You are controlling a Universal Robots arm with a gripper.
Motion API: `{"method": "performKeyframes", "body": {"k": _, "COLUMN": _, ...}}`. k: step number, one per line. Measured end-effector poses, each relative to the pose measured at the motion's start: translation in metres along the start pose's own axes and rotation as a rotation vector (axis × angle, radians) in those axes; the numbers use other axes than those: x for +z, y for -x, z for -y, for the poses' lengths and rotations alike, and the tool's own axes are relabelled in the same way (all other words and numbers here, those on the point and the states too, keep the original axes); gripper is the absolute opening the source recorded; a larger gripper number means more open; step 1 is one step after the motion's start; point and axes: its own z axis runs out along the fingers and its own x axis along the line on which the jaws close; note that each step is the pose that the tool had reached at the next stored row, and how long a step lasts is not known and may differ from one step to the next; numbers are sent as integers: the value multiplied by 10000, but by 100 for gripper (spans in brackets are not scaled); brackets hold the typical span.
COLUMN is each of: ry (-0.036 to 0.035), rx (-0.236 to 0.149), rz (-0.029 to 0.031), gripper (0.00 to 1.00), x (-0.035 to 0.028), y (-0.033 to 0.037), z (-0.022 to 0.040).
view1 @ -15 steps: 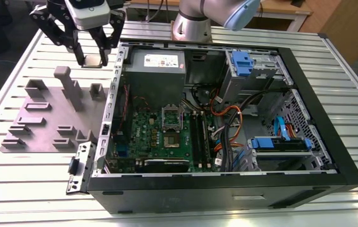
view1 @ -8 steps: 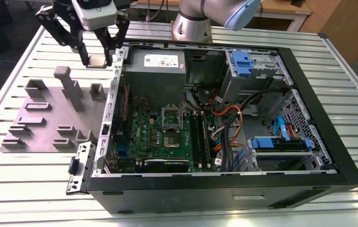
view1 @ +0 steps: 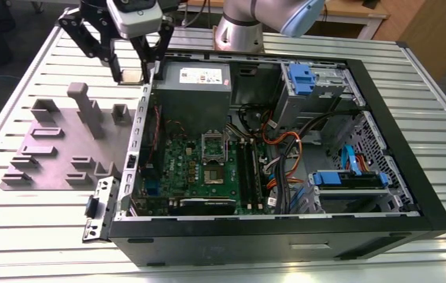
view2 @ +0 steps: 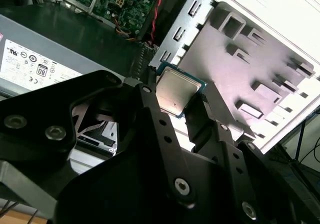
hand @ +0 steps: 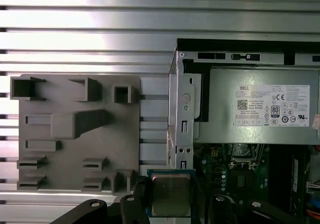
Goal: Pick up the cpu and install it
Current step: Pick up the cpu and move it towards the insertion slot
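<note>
Gripper [view1: 134, 73] pinching cpu [hand: 170, 194] by two edges, over case wall [view1: 141, 127]; socket [view1: 211, 173] on green board [view1: 182, 162] well apart, toward exterior view's right.

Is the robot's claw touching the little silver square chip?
Touching. In the second wrist view the gripper pinches the cpu between its fingers, no gap on either side.

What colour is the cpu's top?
The cpu top is pale silver-grey, green-rimmed; best in the second wrist view.
</note>
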Motion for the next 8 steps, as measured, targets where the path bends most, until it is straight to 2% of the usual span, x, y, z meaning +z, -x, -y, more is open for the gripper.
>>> {"method": "performKeyframes", "body": {"k": 8, "ry": 1, "rx": 0, "rz": 1, "gripper": 47, "x": 0, "y": 167, "z": 0}}
